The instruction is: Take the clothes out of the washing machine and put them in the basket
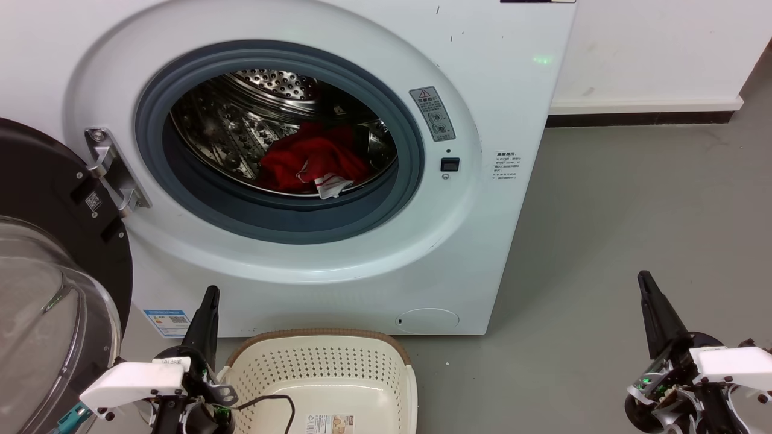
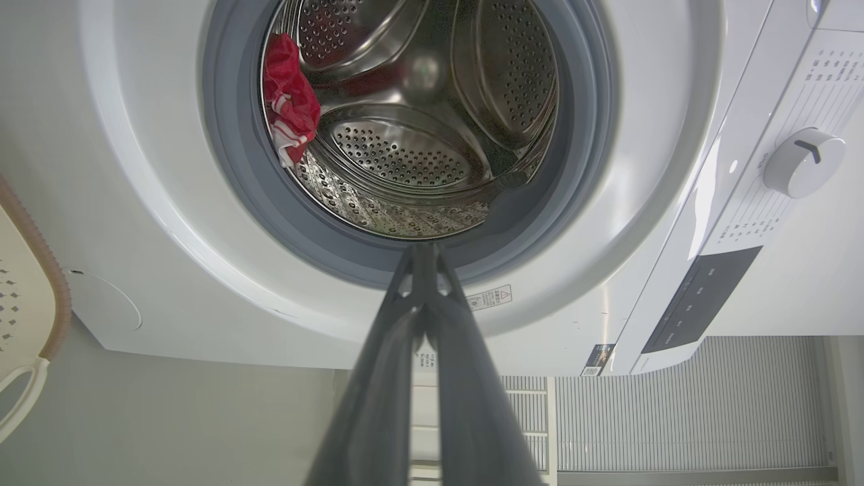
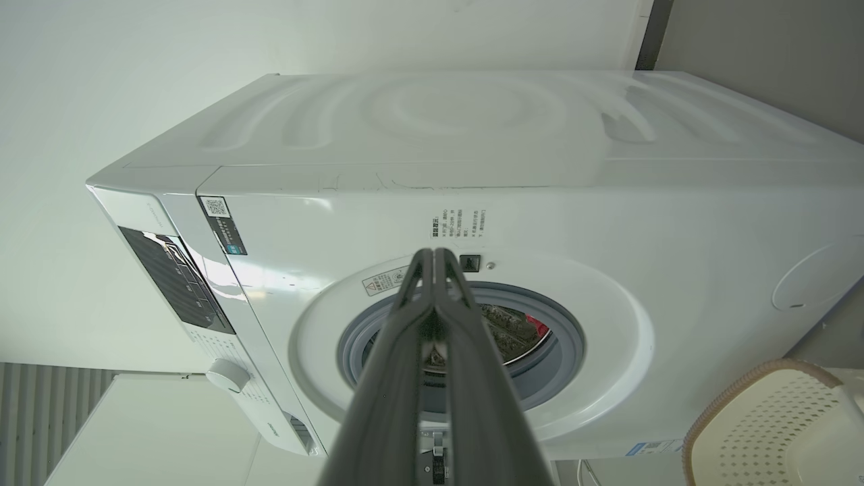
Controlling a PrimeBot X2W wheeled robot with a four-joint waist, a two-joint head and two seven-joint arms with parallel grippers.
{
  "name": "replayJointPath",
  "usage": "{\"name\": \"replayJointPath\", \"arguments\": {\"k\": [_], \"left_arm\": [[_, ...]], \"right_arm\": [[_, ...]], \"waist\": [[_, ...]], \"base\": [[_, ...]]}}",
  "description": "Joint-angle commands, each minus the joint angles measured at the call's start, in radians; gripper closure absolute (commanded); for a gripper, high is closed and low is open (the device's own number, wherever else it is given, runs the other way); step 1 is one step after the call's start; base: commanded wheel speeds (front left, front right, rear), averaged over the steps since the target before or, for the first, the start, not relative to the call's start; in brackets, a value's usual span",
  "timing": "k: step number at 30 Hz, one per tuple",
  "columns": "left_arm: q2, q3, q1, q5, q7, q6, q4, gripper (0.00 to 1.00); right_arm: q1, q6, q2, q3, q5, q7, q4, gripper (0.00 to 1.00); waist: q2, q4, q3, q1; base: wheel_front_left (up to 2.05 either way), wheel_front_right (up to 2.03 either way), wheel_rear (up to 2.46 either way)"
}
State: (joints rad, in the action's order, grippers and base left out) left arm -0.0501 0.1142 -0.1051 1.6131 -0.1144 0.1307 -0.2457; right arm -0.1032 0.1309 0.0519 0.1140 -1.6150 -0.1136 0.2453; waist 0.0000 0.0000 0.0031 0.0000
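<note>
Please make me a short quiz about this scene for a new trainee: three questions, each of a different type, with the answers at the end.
1. True or false: the door of the washing machine is closed.
2. The basket stands on the floor in front of the machine. Where do the red clothes lie? A) in the basket B) in the drum C) on the floor
3. Fill in: the left gripper and the right gripper each have their fingers ___ and hold nothing.
Key: 1 false, the door stands open at the left; 2 B; 3 shut.
</note>
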Motion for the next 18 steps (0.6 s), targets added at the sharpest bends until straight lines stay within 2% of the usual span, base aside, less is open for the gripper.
{"name": "replayJointPath", "arguments": {"k": [1,18], "left_arm": [[0.002,0.002,-0.008,0.000,-0.001,0.003,0.000,1.00],[0.002,0.002,-0.008,0.000,-0.001,0.003,0.000,1.00]], "right_arm": [[-0.012,0.000,-0.002,0.000,0.004,0.000,0.001,1.00],[-0.012,0.000,-0.002,0.000,0.004,0.000,0.001,1.00]], "waist": [[0.0000,0.000,0.000,0.0000],[0.0000,0.000,0.000,0.0000]], "base": [[0.00,0.00,0.00],[0.00,0.00,0.00]]}}
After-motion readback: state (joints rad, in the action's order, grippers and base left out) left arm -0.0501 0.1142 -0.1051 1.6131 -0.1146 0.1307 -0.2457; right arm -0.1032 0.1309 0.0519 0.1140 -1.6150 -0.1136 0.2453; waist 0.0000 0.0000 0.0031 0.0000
